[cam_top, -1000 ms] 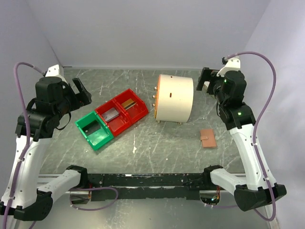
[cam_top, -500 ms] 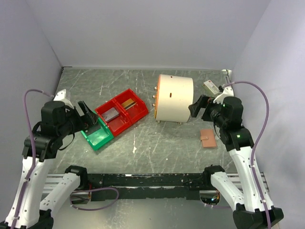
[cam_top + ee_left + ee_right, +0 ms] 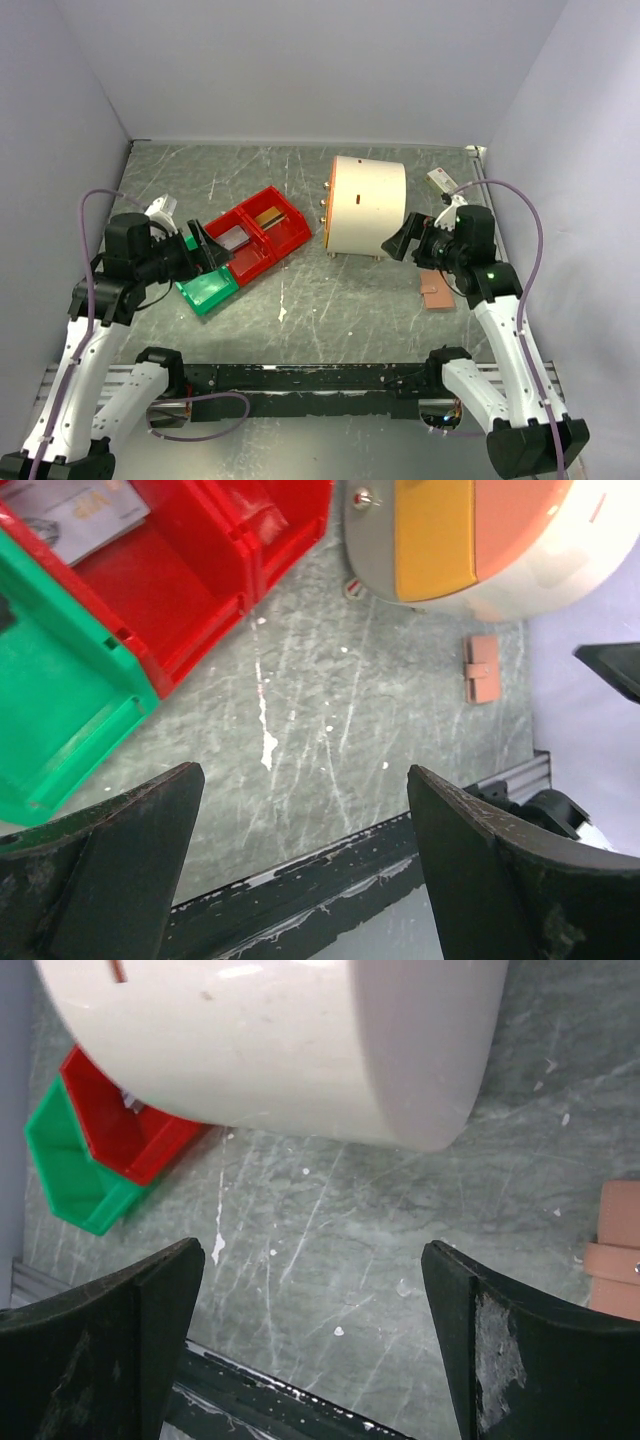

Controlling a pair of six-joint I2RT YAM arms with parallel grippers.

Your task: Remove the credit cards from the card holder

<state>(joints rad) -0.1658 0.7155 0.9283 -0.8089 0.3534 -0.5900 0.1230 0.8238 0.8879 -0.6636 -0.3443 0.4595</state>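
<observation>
The card holder (image 3: 437, 293) lies folded shut on the table at the right, partly covered by my right arm; it also shows as a tan wallet (image 3: 483, 668) in the left wrist view and at the frame edge (image 3: 620, 1250) in the right wrist view. A silver-grey card (image 3: 231, 238) lies in one red bin and a gold-brown card (image 3: 266, 216) in the other. My left gripper (image 3: 205, 248) hangs open over the green bin, empty (image 3: 302, 775). My right gripper (image 3: 400, 240) is open and empty (image 3: 312, 1248) beside the cylinder, up-left of the holder.
A big cream cylinder (image 3: 365, 205) with an orange band stands in the middle, between the bins and the holder. Two red bins (image 3: 290, 232) and a green bin (image 3: 212, 288) sit in a row on the left. A small white object (image 3: 440, 180) lies at the back right.
Both arms have come down and inward from the back corners. The left gripper now hangs over the green bin, the right one beside the cylinder near the card holder. The left stays open; the right is starting to close.
</observation>
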